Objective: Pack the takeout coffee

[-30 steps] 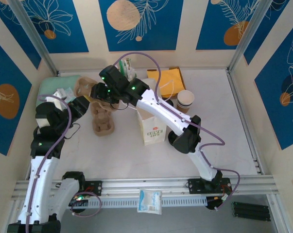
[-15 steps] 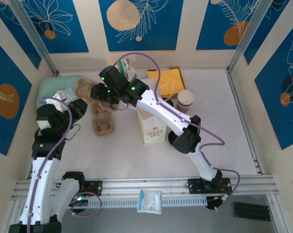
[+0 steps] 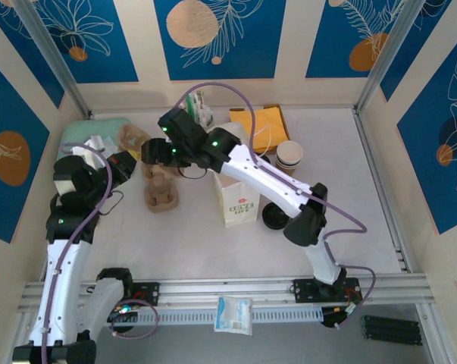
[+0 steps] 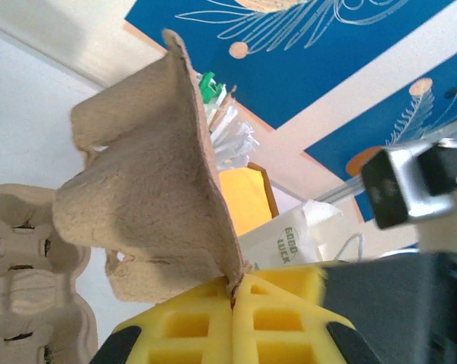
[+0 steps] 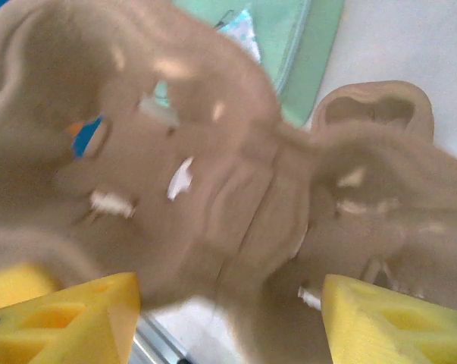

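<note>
The takeout coffee (image 3: pixel 289 155), a nested stack of white paper cups with brown bands, stands right of the middle, away from both grippers. My left gripper (image 4: pixel 234 287) is shut on the rim of one brown pulp cup carrier (image 4: pixel 148 197), which it holds tilted above the table. From above, the left gripper (image 3: pixel 128 162) and that carrier (image 3: pixel 133 139) sit left of the middle. My right gripper (image 5: pixel 228 318) is open, its yellow fingers (image 5: pixel 61 322) wide apart, with the blurred carrier (image 5: pixel 213 174) just ahead of them. From above, the right gripper (image 3: pixel 151 152) is beside the carrier.
More carriers (image 3: pixel 160 189) lie stacked under the grippers. A white paper bag (image 3: pixel 237 199) stands open mid-table, with a black lid (image 3: pixel 273 216) to its right. A yellow envelope (image 3: pixel 260 125) and a green pouch (image 3: pixel 92 135) lie at the back.
My left gripper has closed on the carrier's rim. My right gripper has opened wider, and its elbow has swung right, so the black lid now shows.
</note>
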{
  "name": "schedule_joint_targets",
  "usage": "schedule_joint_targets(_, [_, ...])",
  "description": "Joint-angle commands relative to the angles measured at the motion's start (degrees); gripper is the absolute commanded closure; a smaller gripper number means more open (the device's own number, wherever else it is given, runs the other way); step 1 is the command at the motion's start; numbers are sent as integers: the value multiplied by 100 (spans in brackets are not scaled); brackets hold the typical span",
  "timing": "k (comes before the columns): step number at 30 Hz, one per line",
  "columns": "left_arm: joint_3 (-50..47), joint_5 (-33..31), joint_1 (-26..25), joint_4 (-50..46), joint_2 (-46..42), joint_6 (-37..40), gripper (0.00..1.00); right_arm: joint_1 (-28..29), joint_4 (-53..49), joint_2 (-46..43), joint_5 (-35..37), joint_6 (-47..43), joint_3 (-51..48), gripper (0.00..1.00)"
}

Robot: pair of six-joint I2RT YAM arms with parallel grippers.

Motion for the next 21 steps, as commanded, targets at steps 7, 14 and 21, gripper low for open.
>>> schedule_joint_targets(7, [348,1587,312,134,298,748,100,6,737,-1481,-106,-1978,-1407,34])
schedule_joint_targets(14, [140,2928,605,852,394,624,100,-265,375,-1715,-913,-2926,-1494,35])
schedule_joint_targets(21, [55,3272,757,717,311,572,100,-114,101,-1410,-861,-3064,-1250,38])
